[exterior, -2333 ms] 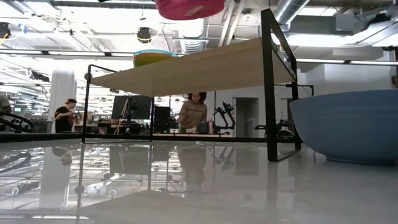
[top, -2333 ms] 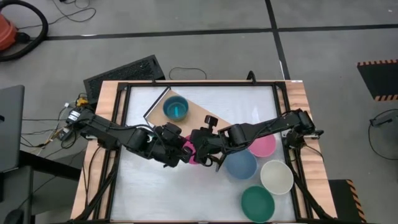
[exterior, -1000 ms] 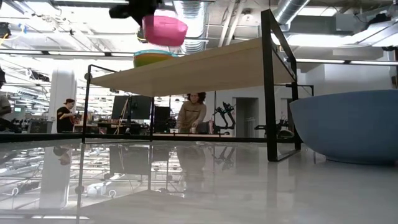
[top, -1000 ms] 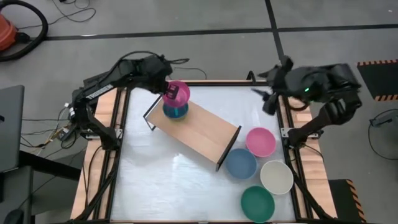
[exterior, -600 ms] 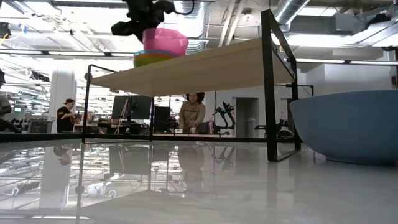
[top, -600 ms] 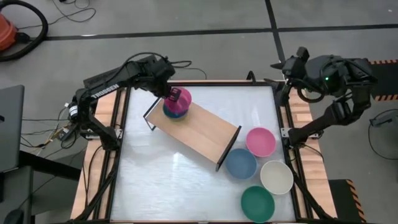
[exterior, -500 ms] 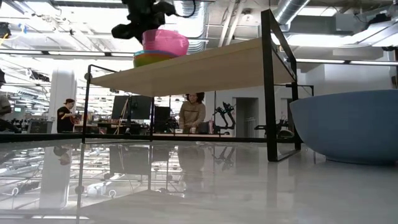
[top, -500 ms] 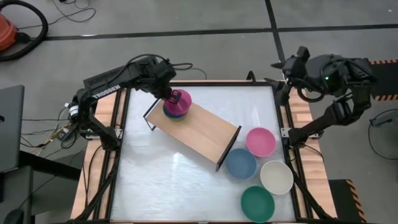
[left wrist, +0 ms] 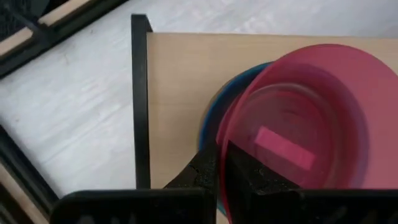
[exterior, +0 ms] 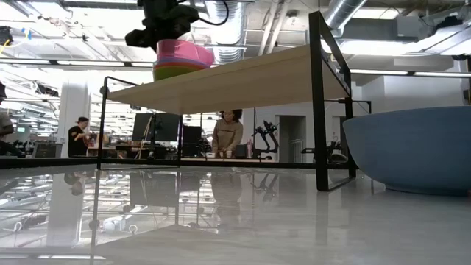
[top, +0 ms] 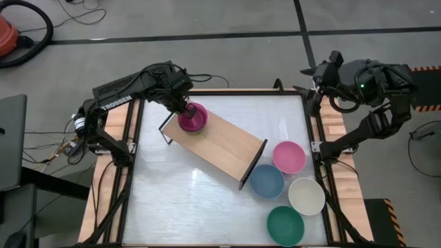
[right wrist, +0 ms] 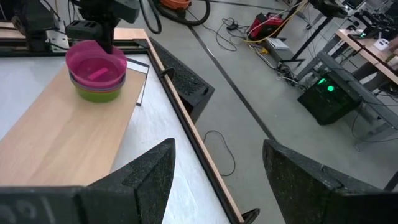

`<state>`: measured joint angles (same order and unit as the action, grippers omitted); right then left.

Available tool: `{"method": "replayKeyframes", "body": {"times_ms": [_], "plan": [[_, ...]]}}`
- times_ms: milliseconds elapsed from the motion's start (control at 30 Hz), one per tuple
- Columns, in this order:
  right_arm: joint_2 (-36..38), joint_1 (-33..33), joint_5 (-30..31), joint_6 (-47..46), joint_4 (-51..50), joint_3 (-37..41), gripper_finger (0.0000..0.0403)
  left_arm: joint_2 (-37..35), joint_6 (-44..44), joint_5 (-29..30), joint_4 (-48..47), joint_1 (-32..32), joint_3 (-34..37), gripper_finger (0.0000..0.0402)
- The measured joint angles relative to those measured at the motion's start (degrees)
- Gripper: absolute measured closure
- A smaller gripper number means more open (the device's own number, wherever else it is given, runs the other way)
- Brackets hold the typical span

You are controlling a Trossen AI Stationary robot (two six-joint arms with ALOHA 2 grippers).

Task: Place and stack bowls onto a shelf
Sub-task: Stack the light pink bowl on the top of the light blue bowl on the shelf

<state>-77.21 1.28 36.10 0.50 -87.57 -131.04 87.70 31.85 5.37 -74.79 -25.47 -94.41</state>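
A magenta bowl [top: 195, 118] sits on top of a stack at the far left end of the light-wood shelf [top: 224, 146]. Under it are a teal bowl [left wrist: 212, 115] and a lime green bowl [right wrist: 99, 92]. My left gripper [top: 185, 108] stands over the stack's far left side, shut on the magenta bowl. In the low view the stack [exterior: 182, 60] shows on the shelf board [exterior: 243, 79]. My right gripper [top: 306, 79] hangs open and holding nothing, raised at the table's far right corner. My left gripper pinches the magenta bowl's rim [left wrist: 222, 148] on its far left side, one finger inside the bowl and one outside. The fingers [left wrist: 249, 177] come from above, slanting down. The bowl rests nested in the teal bowl, a little tilted.
Four larger bowls stand on the white tabletop right of the shelf: pink [top: 289, 157], grey-blue [top: 267, 181], cream-white [top: 306, 195], dark green [top: 285, 225]. The shelf's middle and near right end are bare wood. People show in the room beyond the table.
My left gripper has come down with the magenta bowl onto the stack; the bowl, held tipped above the teal bowl before, now sits nested in it, nearly level. My right gripper has moved up and away from over the table's middle to the far right corner, and opened wider.
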Motion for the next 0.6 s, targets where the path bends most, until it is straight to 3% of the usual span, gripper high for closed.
{"method": "replayKeyframes", "body": {"times_ms": [233, 467, 600], "plan": [[0.0, 0.0, 0.0, 0.0, -0.7, 0.1, 0.0134, 0.0, -7.0, -0.4, 0.8, 0.5, 0.0, 0.0366], [0.2, 0.0, -3.1, -5.8, -2.4, 6.0, 0.0133, 0.0, -11.3, -1.7, 1.1, 1.4, 0.0, 0.0258], [1.2, 0.0, -4.5, -16.6, -2.5, 14.8, 0.0133, 0.0, -8.5, -2.1, 0.6, 1.2, 0.0, 0.0203]]}}
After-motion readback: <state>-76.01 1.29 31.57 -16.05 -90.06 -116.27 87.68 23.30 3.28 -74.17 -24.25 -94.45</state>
